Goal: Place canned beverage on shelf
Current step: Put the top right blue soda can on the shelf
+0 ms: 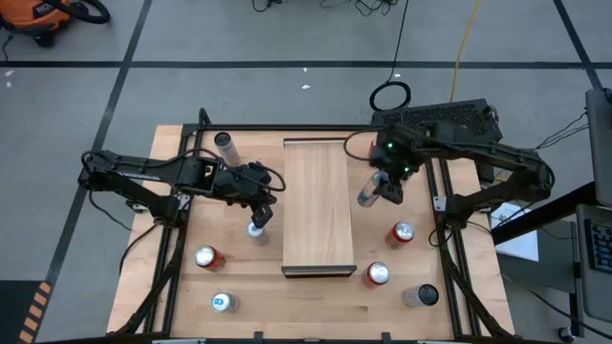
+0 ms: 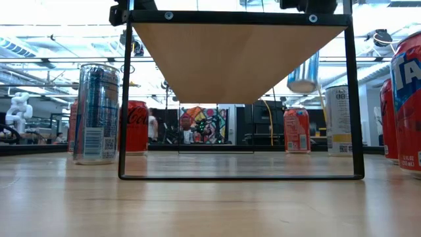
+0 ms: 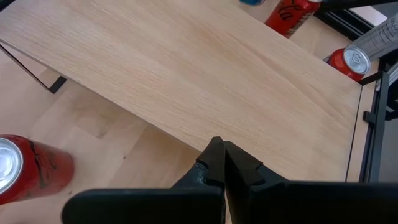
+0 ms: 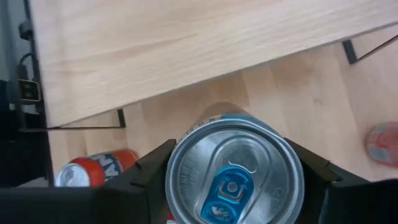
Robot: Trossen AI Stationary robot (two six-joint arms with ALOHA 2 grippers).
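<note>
The shelf [image 1: 318, 205] is a long pale wood panel on a black frame, standing raised over the table's middle; the low view shows its underside [image 2: 237, 59]. My right gripper [image 1: 382, 184] hangs beside the shelf's right edge, shut on a silver canned beverage [image 1: 369, 196] with a blue tab [image 4: 227, 190]. The low view shows that can [image 2: 304, 72] high above the table. My left gripper [image 1: 264, 204] hovers shut and empty at the shelf's left edge [image 3: 221, 163], above a standing can [image 1: 256, 229]. My right gripper pinches the can's side wall just below its top rim [image 4: 177, 168], one finger on each side [image 4: 314, 171]. The fingers come slanting down from above. The can hangs lifted clear of the table, nearly upright, top up.
Other cans stand on the table. Left of the shelf are a silver one [image 1: 223, 143], a red one [image 1: 206, 256] and a blue-topped one [image 1: 223, 302]. Right of it are two red ones [image 1: 402, 232] [image 1: 378, 274] and a dark-topped one [image 1: 422, 296]. Black frame rails [image 1: 445, 229] line both sides.
</note>
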